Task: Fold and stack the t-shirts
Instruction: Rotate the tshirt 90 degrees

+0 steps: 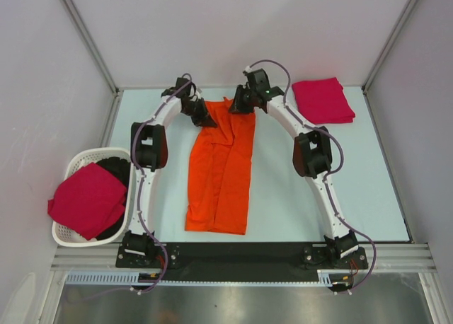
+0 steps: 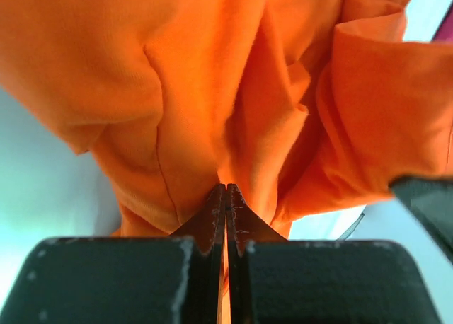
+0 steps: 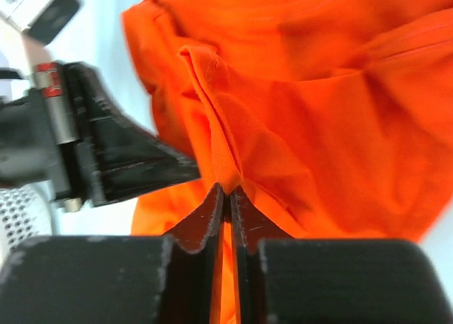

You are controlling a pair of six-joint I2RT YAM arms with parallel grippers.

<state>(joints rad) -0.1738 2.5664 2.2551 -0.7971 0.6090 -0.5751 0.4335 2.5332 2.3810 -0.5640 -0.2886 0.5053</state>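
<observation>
Folding step: left pincer [image 2: 225, 193] and right pincer [image 3: 226, 193] each clamp the far end of the orange t-shirt [image 1: 221, 172], a lengthwise strip on the worktop [image 1: 297, 204] — next, probably draw that end toward the near hem.

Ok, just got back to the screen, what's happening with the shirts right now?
Both arms are on the orange t-shirt, which lies as a long, lengthwise-folded strip down the middle of the table. The left gripper and right gripper are each shut on its far end, side by side. A folded crimson-pink t-shirt sits at the table's far right corner. A second crimson-pink t-shirt is draped over the white basket on the left.
</observation>
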